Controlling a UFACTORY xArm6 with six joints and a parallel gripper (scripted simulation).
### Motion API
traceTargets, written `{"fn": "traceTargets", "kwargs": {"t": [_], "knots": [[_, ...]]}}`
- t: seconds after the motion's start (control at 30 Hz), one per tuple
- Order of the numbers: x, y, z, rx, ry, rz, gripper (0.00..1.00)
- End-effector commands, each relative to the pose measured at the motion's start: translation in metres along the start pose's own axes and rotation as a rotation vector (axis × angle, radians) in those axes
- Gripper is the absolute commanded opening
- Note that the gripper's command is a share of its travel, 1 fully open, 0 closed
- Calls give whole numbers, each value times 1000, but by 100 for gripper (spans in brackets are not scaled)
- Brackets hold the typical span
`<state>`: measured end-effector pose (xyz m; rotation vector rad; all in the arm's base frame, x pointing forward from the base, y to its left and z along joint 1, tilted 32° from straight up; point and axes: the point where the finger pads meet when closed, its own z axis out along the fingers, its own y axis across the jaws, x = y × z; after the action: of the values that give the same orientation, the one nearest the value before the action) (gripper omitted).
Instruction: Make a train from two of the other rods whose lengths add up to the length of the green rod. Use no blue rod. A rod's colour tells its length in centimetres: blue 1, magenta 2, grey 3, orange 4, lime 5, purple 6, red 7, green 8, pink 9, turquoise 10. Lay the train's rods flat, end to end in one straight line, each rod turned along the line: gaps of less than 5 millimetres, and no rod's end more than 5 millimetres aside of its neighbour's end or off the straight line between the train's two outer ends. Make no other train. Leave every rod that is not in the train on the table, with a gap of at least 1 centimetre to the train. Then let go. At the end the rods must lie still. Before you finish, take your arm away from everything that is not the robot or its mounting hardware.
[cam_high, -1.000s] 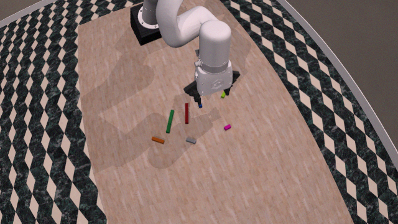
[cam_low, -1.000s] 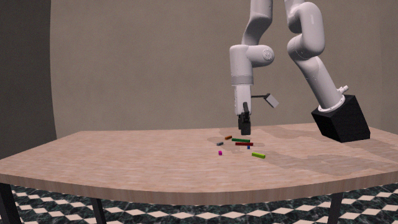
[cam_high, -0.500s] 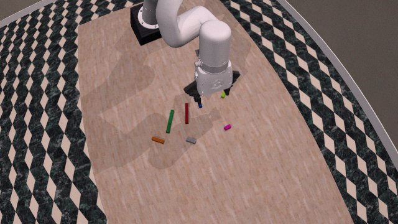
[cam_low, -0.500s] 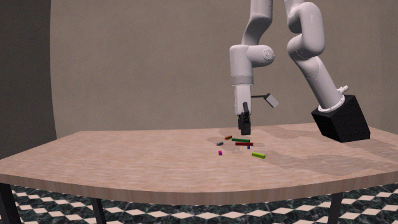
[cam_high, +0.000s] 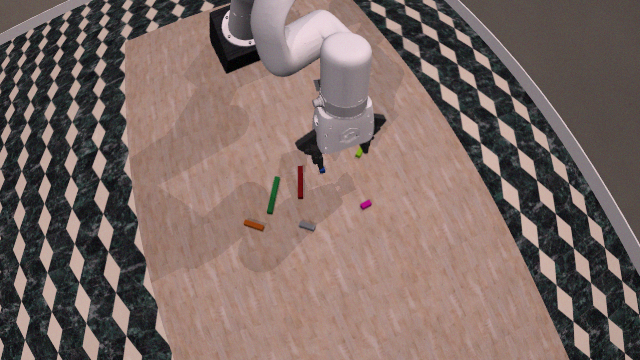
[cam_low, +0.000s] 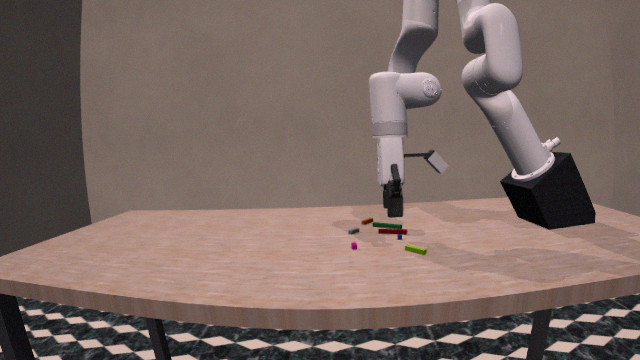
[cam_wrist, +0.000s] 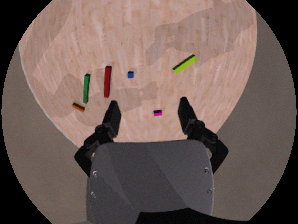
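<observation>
The green rod lies flat near the table's middle, with the red rod beside it and apart from it. The orange rod and the grey rod lie nearer the front. The magenta rod lies to the right. The blue rod and the lime rod lie clear of my gripper, beyond the fingertips in the wrist view. The gripper is open and empty, a little above the table. In the wrist view the magenta rod shows between the fingers, and the lime rod lies beyond them. All rods lie apart from one another.
The arm's black base stands at the table's far end. The table's curved edge runs along the front in the exterior view.
</observation>
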<state>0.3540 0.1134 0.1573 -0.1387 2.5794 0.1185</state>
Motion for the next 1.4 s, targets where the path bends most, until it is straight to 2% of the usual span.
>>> {"fn": "traceTargets", "kwargs": {"t": [0.0,1.13,1.37], "knots": [[-1,0,-1,-1,-3,0,100],[-1,0,-1,-1,-3,1,100],[-5,-4,-1,2,-1,94,100]]}}
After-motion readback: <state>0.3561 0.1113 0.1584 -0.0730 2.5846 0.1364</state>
